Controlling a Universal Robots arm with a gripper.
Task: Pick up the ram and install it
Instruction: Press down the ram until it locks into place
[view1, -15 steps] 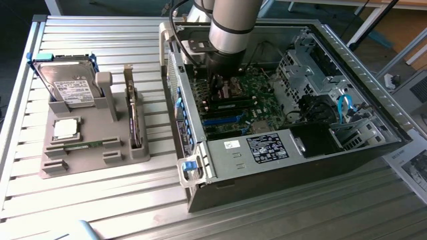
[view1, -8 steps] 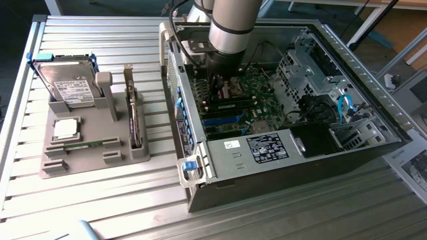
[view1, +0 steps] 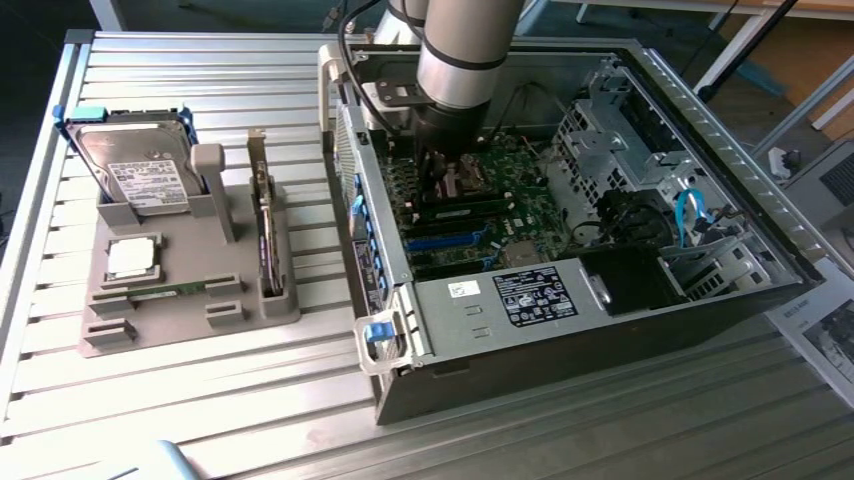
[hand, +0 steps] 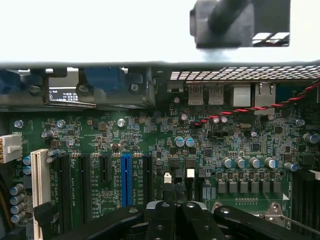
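The end effector (hand: 175, 212) hangs inside the open computer case (view1: 574, 330), its black fingers (hand: 161, 220) drawn together with nothing visible between them. In the wrist view it sits just above the green motherboard (hand: 150, 135), near a row of black expansion slots and one blue slot (hand: 126, 180). In the exterior view the grey arm (view1: 461, 50) comes straight down into the case and hides the end effector's tip and the board beneath it.

The ram (view1: 170, 290) stands on edge in a low slot of the grey holder tray (view1: 160, 320), well apart from the end effector, at the exterior view's left. It is thin and partly sunk in the tray, so its chips are hard to make out. On the same tray a hard drive (view1: 134, 170) stands tilted in its cradle, a square silver processor (view1: 131, 258) lies flat, and an expansion card (view1: 267, 240) stands on edge.

Tray and case rest on a counter (view1: 214, 400) of ribbed, pale metal slats. Beyond the counter, at the exterior view's right, white table legs and a wooden floor are cut off by the frame edge. A printed sheet (view1: 821, 335) lies beside the case, half out of the frame. A red-and-black twisted wire (hand: 260, 107) crosses the board in the wrist view. A dark blurred part (hand: 235, 22) sits against a bright washed-out background.
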